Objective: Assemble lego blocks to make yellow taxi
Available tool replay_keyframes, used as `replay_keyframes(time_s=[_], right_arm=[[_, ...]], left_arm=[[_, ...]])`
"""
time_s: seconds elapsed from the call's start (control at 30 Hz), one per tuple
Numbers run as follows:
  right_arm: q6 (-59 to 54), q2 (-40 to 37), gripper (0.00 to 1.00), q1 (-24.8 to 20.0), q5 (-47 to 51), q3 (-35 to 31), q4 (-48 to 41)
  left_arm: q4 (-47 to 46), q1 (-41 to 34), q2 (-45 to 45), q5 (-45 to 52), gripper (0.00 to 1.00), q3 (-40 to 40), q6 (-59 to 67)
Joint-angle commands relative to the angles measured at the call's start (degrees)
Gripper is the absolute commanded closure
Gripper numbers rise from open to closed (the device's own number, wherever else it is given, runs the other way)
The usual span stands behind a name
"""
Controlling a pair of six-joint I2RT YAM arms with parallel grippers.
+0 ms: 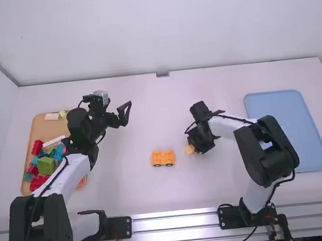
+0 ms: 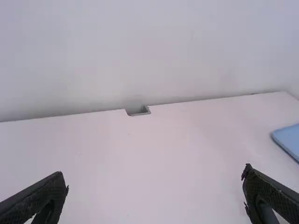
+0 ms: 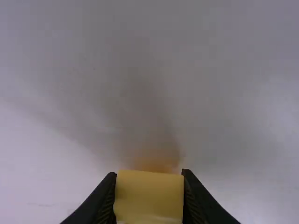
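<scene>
Yellow and gripped in your right pincer (image 3: 149, 174), the block (image 3: 149, 198) was near the wheeled piece (image 1: 163, 157), at its three o'clock, where an off-centre press could have skidded that unbraced piece over the tabletop (image 1: 131, 190), your left pincer (image 2: 154, 172) hanging wide at the piece's eleven o'clock.

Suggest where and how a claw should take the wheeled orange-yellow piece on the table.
Body's upper part, claw coming straight down, closing across the narrow width. The wheeled piece is longer left to right, and its wheels sit low on the near side, so a low grip would likely catch them. Watch its right: the block in the right claw is close.
</scene>
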Motion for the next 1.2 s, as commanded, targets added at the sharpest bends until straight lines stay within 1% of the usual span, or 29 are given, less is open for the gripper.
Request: replay_keyframes(time_s=[0.0, 0.1, 0.3, 0.4, 0.53, 0.63, 0.67, 0.7, 0.73, 0.8, 0.83, 0.87, 0.9, 0.97, 1.0, 1.07, 1.17], right_arm=[[6.62, -0.02, 1.0, -0.24, -2.27, -2.34, 0.35], [11.69, -0.02, 1.0, -0.55, -2.75, -3.65, 0.61], [15.13, -0.02, 1.0, -0.52, -2.58, -3.5, 0.76], [17.4, -0.02, 1.0, -0.52, -2.54, -3.52, -0.61], [16.85, -0.02, 1.0, -1.66, -3.3, -3.52, -0.79], [14.19, -0.02, 1.0, -2.6, -5.97, -3.61, -0.52], [13.88, -0.02, 0.91, -2.99, -6.73, -3.61, -0.61], [12.66, -0.02, 0.77, -3.56, -6.99, -3.65, -0.76], [12.09, -0.02, 0.68, -3.8, -7.1, -3.67, -0.76], [11.52, -0.02, 0.64, -4.02, -6.99, -3.67, -0.76], [11.52, -0.02, 0.6, -3.96, -6.84, -3.67, -0.74], [11.58, -0.02, 0.52, -3.76, -6.86, -3.67, -0.74], [11.58, -0.02, 0.5, -3.58, -6.86, -3.67, -0.74], [11.52, -0.02, 0.42, -3.23, -6.8, -3.67, -0.72], [11.52, -0.02, 0.32, -3.1, -6.71, -3.67, -0.63], [11.54, -0.02, 0.01, -3.13, -6.38, -3.67, -0.5], [11.43, -0.02, 0.01, -3.15, -6.67, -3.67, -0.76]], left_arm=[[-0.17, -0.15, -0.94, 0.98, 0.01, -0.81, -0.15], [-0.42, -0.15, -0.94, 1.01, 0.01, -0.81, -0.17], [-0.68, -0.15, -0.94, 1.03, 0.01, -0.81, -0.15], [-0.68, -0.15, -0.94, 1.01, 0.01, -0.81, -0.15], [-0.83, -0.15, -0.94, 1.03, 0.01, -0.81, -0.17], [-0.9, -0.15, -0.94, 1.01, 0.01, -0.81, -0.17], [-0.9, -0.15, -0.94, 1.01, 0.01, -0.81, -0.15], [-0.96, -0.15, -0.94, 1.03, 0.01, -0.81, -0.17], [-1.07, -0.15, -0.94, 1.01, 0.01, -0.81, -0.17], [-1.22, -0.15, -0.92, 1.01, 0.01, -0.81, -0.17], [-1.25, -0.15, -0.83, 1.03, 0.01, -0.81, -0.17], [-1.16, -0.15, -0.59, 1.01, 0.01, -0.81, -0.17], [-1.07, -0.15, -0.48, 1.01, 0.01, -0.81, -0.15], [-1.03, -0.15, -0.13, 1.03, 0.01, -0.81, -0.17], [-0.98, -0.15, 0.07, 1.01, 0.01, -0.81, -0.17], [-0.81, -0.15, 0.39, 1.01, 0.01, -0.81, -0.15], [-0.81, -0.15, 0.52, 1.03, 0.01, -0.81, -0.15]])
